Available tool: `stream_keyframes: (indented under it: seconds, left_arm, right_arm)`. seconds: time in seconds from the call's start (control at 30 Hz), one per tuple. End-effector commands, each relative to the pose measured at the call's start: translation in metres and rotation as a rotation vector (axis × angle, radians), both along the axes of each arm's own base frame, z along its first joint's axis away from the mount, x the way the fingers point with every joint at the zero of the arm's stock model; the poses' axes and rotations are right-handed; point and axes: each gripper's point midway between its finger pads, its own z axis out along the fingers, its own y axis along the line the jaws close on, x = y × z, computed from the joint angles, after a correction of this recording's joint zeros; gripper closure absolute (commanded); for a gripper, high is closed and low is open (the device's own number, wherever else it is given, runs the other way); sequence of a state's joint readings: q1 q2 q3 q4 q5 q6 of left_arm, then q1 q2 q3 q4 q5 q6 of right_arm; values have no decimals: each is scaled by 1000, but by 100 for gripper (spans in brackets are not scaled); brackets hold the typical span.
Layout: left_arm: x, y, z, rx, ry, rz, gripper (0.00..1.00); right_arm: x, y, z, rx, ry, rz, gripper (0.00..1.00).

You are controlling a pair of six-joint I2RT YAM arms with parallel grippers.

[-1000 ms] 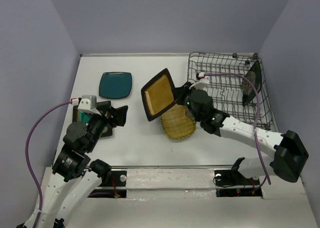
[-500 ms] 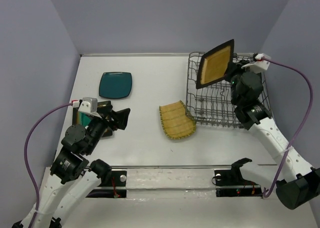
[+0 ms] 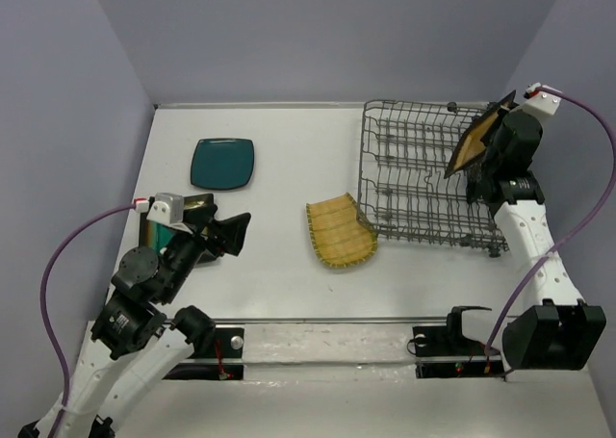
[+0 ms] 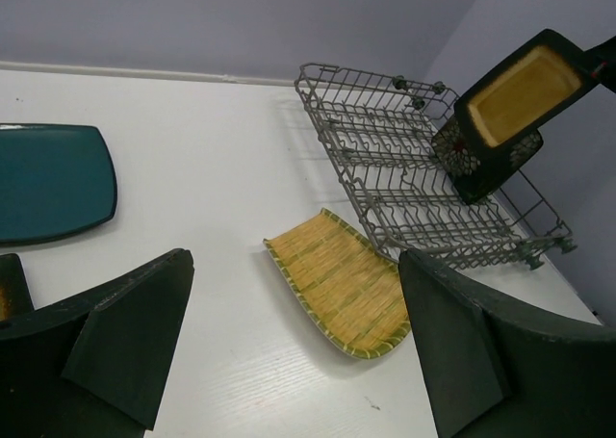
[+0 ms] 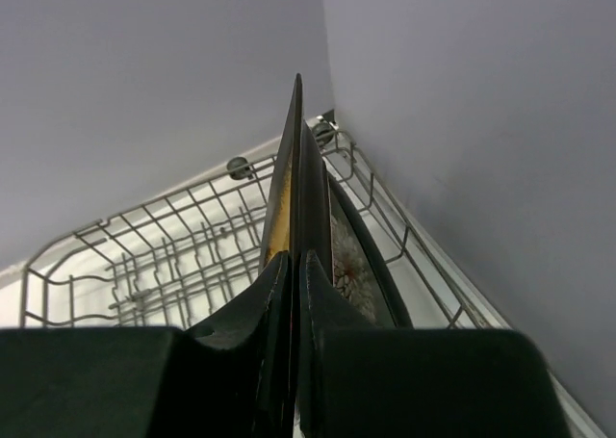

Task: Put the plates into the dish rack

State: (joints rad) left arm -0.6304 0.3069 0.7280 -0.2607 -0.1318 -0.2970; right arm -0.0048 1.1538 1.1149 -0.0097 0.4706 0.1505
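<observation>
So the right end effector point(image 5: 295, 265) is clamping the mustard plate point(image 3: 470, 141) edge-up over the 2 o'clock corner of the dish rack point(image 3: 423, 207), beside the flowered plate point(image 4: 486, 164). I'm guessing next it's lowering it straight in. The left end effector point(image 4: 298, 332) is gaping wide, empty.

Soft, even overhead light; the white tabletop point(image 3: 279, 236) is bright, with only faint shadows beneath the dish rack point(image 3: 423, 183). In the right wrist view the right tool point(image 5: 295, 265) looms dark and slightly blurred
</observation>
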Motion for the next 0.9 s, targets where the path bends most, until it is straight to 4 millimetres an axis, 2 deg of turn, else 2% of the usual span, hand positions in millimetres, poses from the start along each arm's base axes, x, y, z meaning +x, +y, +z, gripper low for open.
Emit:
stream_keyframes:
  seconds: [0.0,0.13,0.37,0.47,0.63,0.87]
  left_arm:
    - [-4,1,11,-16,-36,-4,1]
    - [-5,0,11,-18,-35,-7,1]
    - [-6,1,12,-20,-37,-7,1]
    - [-5,1,11,-17,-34,-4,1]
    - [-3,0,8,-7,-24,-1,1]
    - [-1,-1,7,-3,-19,1,1]
  right_arm:
    - [7,-5,68,-47,-194,52,93]
    - [22,-14,59,-122,-153,71,93]
    - [44,-6,63,-233,-112,147,93]
    - [59,-8,50,-288,-61,158,93]
    - [73,-10,40,-363,-16,170,93]
    - [85,-24,25,-423,17,128,93]
